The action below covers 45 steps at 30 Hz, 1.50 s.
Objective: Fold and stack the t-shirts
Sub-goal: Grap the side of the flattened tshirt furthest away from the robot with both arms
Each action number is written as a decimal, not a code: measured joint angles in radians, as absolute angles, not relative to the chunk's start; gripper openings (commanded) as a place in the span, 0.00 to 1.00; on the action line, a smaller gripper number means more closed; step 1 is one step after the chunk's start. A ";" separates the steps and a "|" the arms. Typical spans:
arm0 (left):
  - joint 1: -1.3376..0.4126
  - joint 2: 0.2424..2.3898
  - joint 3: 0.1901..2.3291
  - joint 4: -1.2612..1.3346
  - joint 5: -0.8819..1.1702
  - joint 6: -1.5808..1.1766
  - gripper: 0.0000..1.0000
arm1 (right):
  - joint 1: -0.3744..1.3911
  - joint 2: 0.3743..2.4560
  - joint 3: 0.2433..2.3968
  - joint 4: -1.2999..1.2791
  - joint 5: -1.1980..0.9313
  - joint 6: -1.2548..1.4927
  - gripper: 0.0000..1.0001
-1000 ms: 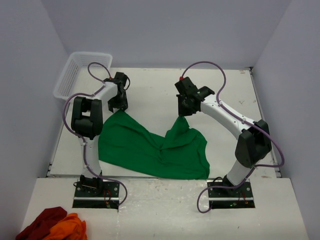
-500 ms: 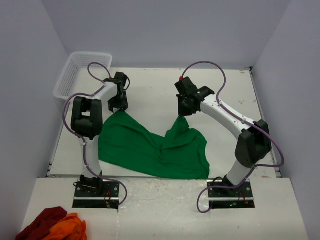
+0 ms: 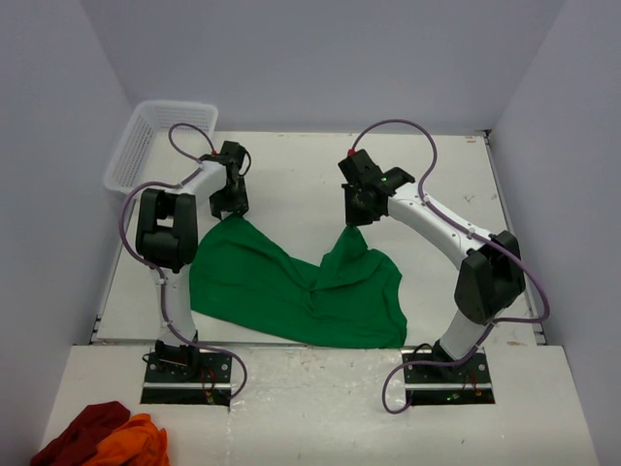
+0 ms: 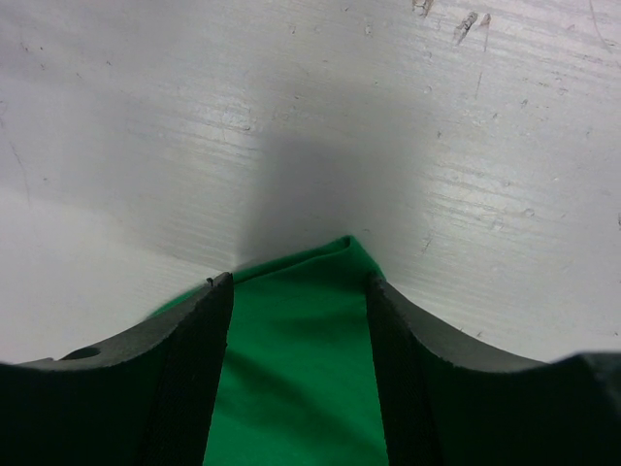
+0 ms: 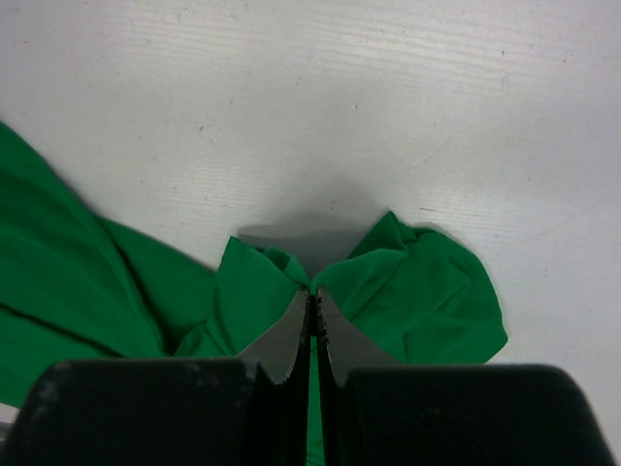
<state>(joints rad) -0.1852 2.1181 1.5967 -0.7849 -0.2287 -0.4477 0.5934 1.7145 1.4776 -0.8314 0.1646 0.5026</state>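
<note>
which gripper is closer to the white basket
Left. The left gripper hangs just right of the white basket, open over a corner of the green t-shirt; the right gripper is farther right, shut on the t-shirt.

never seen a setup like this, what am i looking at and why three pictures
These are two robot arms, a left arm and a right arm, bolted at the near edge of a white table. The wide picture comes from a fixed camera above and behind them. The two close-ups come from a camera on each wrist. A bright green t-shirt lies crumpled on the table. The right fingers are shut on a bunched bit of it, pulled up into a peak. The left fingers stand open either side of a shirt corner, gripping nothing. A white basket sits at the far left corner, and red and orange cloths lie on the near ledge.
</note>
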 measured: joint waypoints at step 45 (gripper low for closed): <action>-0.176 2.121 1.592 -0.772 -0.228 -0.444 0.00 | 0.435 1.776 1.552 -0.835 0.165 0.457 0.00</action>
